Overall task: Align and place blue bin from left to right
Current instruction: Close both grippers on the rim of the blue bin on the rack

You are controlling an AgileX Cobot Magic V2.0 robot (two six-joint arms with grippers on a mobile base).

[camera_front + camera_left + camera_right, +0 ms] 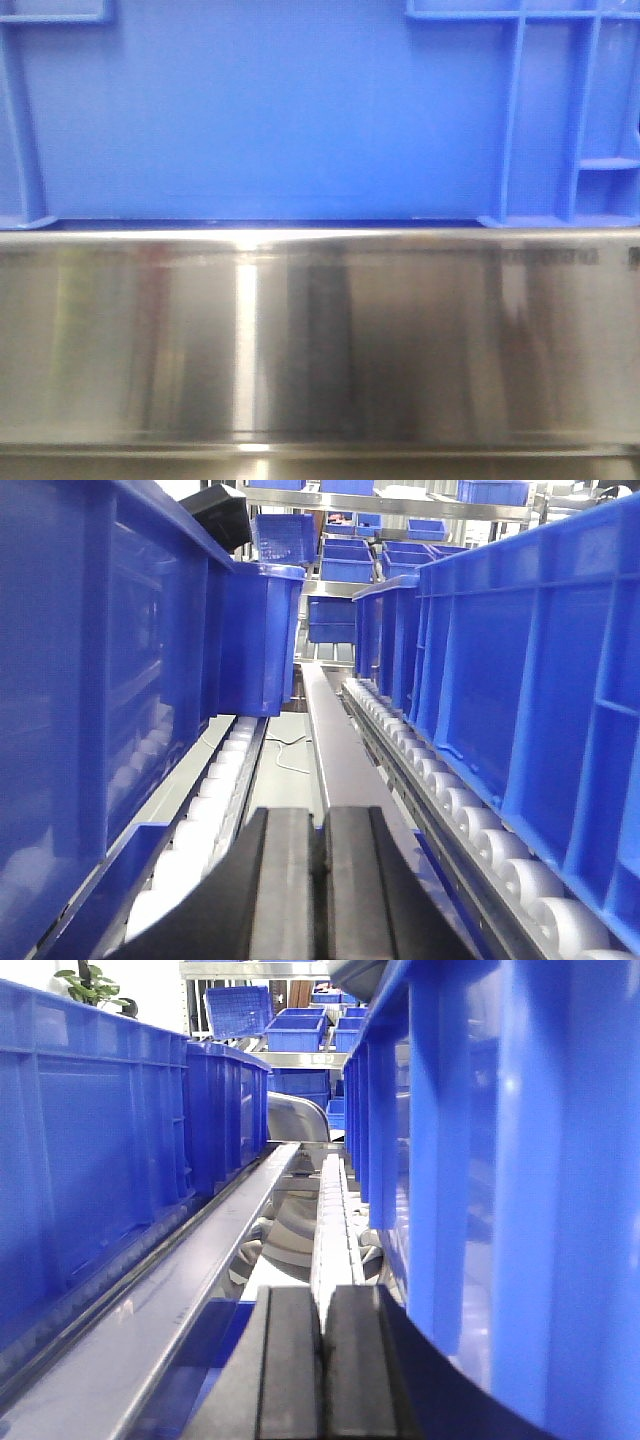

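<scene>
- the blue bin (270,110) was seen just behind a steel rail (320,340), its top and sides cut off.
- the left gripper (322,830) and right gripper (322,1305) were pressed closed, nothing held.

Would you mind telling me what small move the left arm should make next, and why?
Probably ease the left gripper rightward against the wall of the blue bin: its fingers are shut and empty, in the gap between that bin and the left bins, touching neither.
</scene>
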